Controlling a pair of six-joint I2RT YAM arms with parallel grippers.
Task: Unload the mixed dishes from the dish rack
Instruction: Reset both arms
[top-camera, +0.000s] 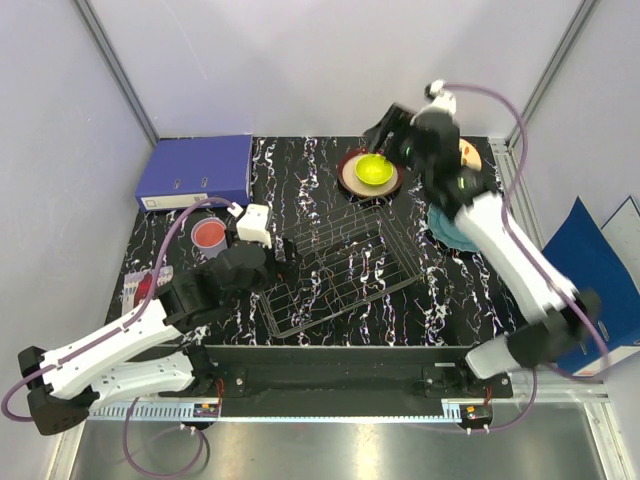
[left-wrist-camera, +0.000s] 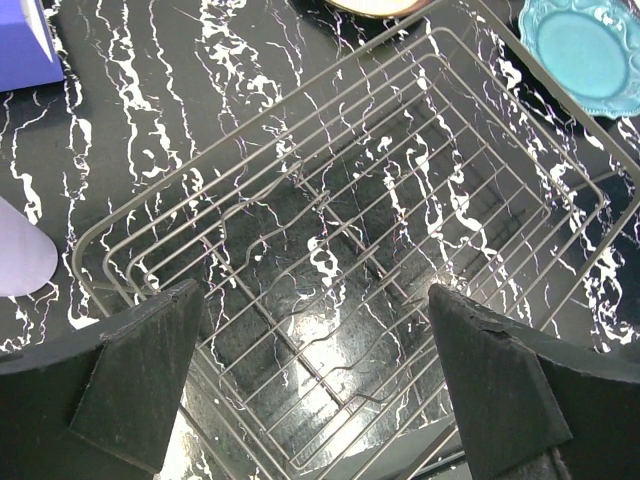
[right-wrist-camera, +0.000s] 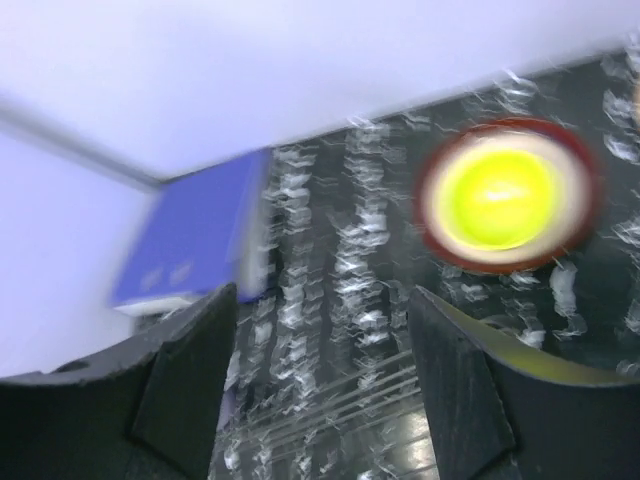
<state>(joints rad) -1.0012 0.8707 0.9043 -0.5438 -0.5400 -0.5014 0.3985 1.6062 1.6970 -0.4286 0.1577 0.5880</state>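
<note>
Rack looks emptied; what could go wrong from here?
The open, blurred right hand is close to the yellow-green bowl nested in the cream bowl; a sweep could topple them. The right arm crosses above the teal plate and might clip it. The open left hand over the dish rack could snag a wire.

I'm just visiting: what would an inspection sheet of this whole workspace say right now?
Surface: black marbled table.
Job's things: wire rack empty; yellow-green bowl nested in red-rimmed bowl; teal plate, cup, pink piece on table.
Clutter: blue binder; small red item, unclear.
Grippers: left gripper open over rack; right gripper open, empty.
Cables: purple cables along both arms.
Surroundings: pale walls; blue folder beyond table.
</note>
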